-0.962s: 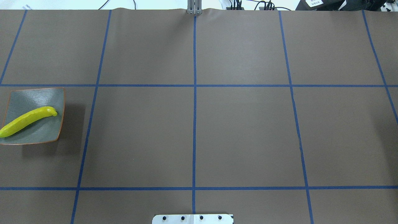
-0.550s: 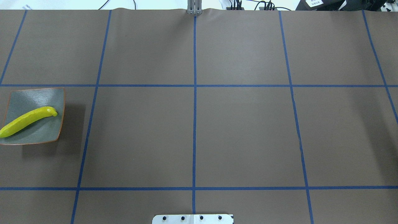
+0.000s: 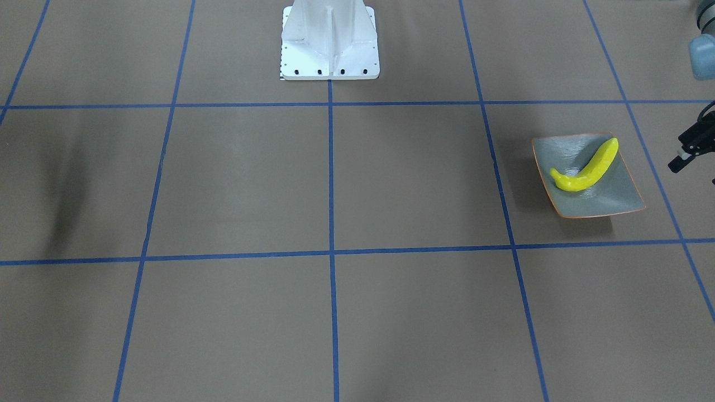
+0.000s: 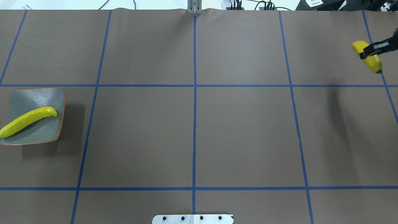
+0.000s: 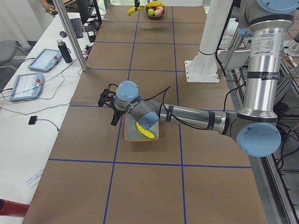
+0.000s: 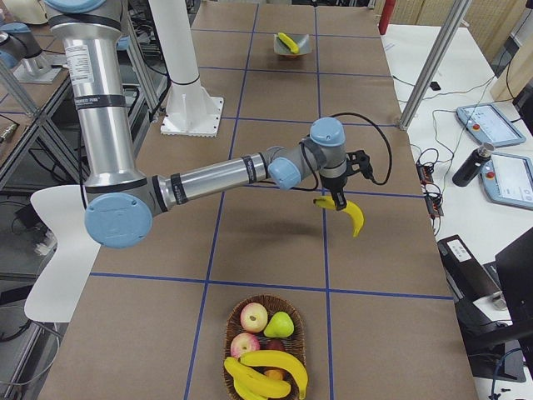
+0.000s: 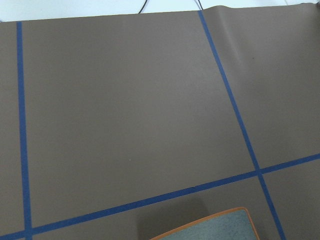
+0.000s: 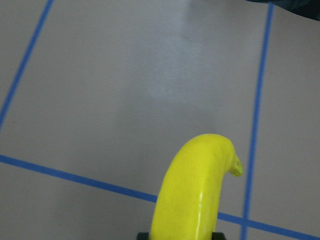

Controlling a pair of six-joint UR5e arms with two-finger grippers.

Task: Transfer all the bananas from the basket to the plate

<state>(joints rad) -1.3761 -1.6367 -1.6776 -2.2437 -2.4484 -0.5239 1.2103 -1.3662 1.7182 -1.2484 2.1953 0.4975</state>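
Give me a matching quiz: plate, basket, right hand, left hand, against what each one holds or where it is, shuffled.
1. plate
2. basket
3. right hand
4. left hand

a. shut on the airborne banana
b. basket bananas and other fruit inside
c. hovers beside the plate
d. the lone banana lies on it

Pairs: 1-d, 2-b, 3-a, 4-c

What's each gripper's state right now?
Left gripper: open and empty.
Right gripper: closed on a banana, held in the air.
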